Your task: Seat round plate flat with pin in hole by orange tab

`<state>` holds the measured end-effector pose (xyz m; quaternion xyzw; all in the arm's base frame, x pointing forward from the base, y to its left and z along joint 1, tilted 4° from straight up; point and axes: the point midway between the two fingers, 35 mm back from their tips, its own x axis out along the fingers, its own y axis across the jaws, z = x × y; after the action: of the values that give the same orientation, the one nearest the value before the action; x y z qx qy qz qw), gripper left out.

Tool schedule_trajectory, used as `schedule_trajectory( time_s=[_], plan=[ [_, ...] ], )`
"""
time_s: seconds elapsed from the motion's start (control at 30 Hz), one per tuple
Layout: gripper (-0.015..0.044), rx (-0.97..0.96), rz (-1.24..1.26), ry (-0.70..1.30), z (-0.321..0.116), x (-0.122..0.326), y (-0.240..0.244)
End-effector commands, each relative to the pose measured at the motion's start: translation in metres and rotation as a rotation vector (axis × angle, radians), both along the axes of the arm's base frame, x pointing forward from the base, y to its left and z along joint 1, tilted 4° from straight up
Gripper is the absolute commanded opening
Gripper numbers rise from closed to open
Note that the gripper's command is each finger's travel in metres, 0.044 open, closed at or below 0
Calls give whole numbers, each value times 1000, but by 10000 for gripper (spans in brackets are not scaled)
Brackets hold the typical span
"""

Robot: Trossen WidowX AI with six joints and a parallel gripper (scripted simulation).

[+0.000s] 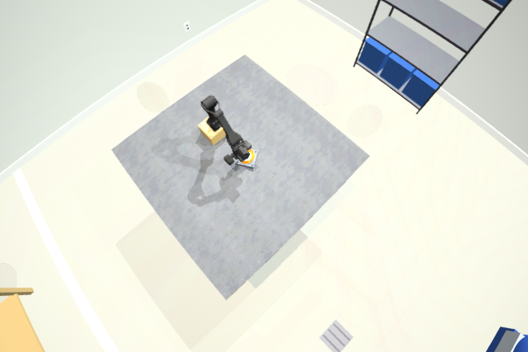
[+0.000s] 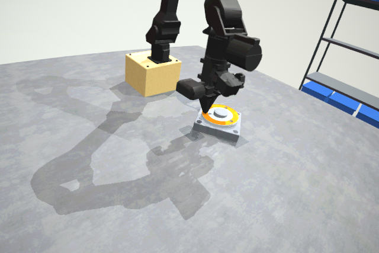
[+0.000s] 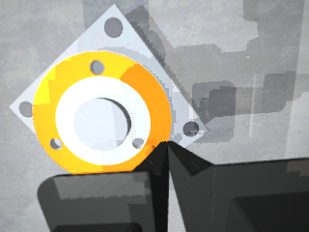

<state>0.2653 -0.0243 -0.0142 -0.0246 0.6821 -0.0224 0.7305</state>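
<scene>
Closed tight with nothing between them, the 2 jaws of the black parallel-jaw gripper (image 3: 166, 145) form a single point that meets the near edge of the round yellow-and-orange plate (image 3: 145, 89) in the wrist view. That plate sits around a pale grey central post (image 3: 98, 121) on the square light-grey base (image 3: 123, 36), with 3 small holes visible around its ring. Beyond, on the mottled grey mat (image 2: 275, 182), stands the tan cube pedestal (image 2: 150, 75) carrying the arm
</scene>
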Motion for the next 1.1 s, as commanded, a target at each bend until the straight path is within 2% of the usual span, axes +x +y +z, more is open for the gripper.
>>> schedule_trajectory(
  time_s=[0.0, 1.07],
  plan=[
    [0, 3, -1, 20, -3, -8, 3],
    [0, 5, -1, 22, -5, -23, 16]
  ],
)
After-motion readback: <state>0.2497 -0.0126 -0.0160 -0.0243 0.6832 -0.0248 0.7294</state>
